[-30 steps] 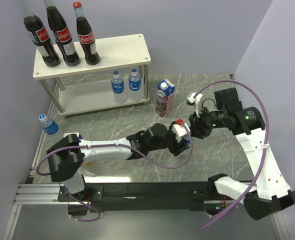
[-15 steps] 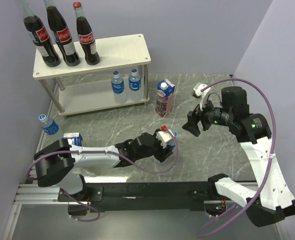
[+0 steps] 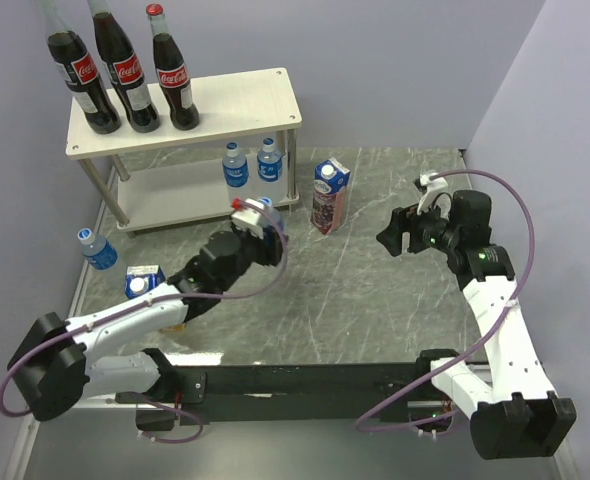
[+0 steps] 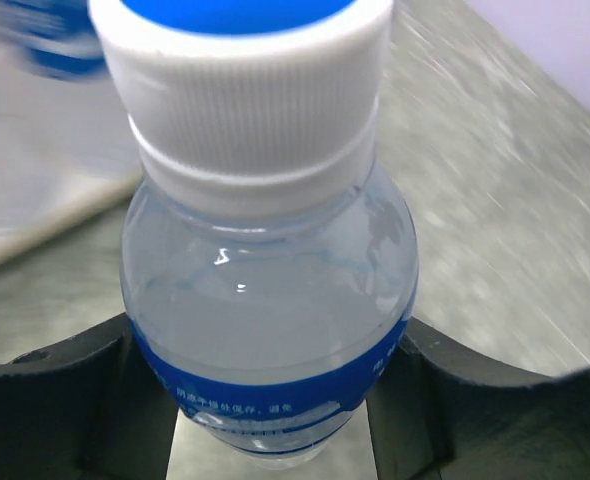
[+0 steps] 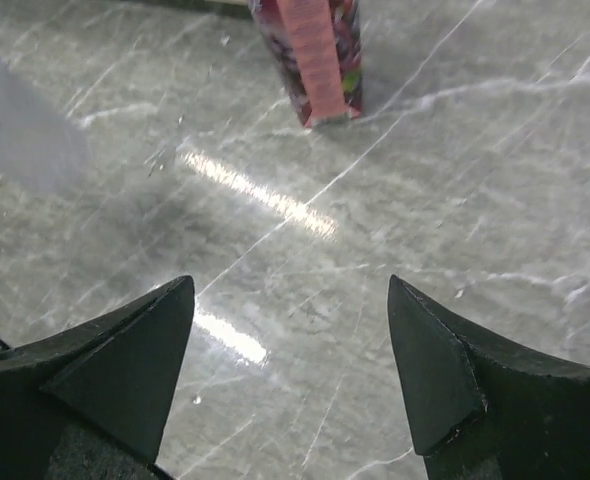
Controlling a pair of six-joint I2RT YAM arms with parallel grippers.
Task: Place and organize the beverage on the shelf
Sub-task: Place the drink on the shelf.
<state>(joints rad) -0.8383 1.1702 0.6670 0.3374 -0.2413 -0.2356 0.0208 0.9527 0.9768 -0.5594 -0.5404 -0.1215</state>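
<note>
the held water bottle (image 4: 265, 330) sits between the jaws of the left gripper (image 4: 268, 445), which clamp it on both sides at its blue label band, just under the rounded shoulder; its ribbed white cap (image 4: 240, 110) with a blue top points up and away from the jaws. only the left wrist view shows this grip, and it shows a line of tiny white print on the label, too small to read. the overhead view hides the grip under the wrist but places it: the bottle is held tilted just in front of the right end of the shelf (image 3: 245, 95)

just beyond those jaws, 2 water bottles (image 3: 236, 168) stand side by side on the lower board. on the top board, far to the jaws' left, 3 cola bottles (image 3: 127, 75) stand in a row, each red label reading coca-cola in white script. a 4th water bottle (image 3: 99, 250) stands on the table (image 3: 375, 310) off the shelf's left end, and a second carton (image 3: 141, 279), white and blue on top, is half hidden by the left arm

the right gripper (image 5: 290, 300) has its jaws spread wide with nothing between them, over bare marbled table. ahead of them the purple carton (image 5: 310, 60) stands upright; the right wrist view shows a pink side panel, the overhead view a blue and white top, and its print is unreadable in both
</note>
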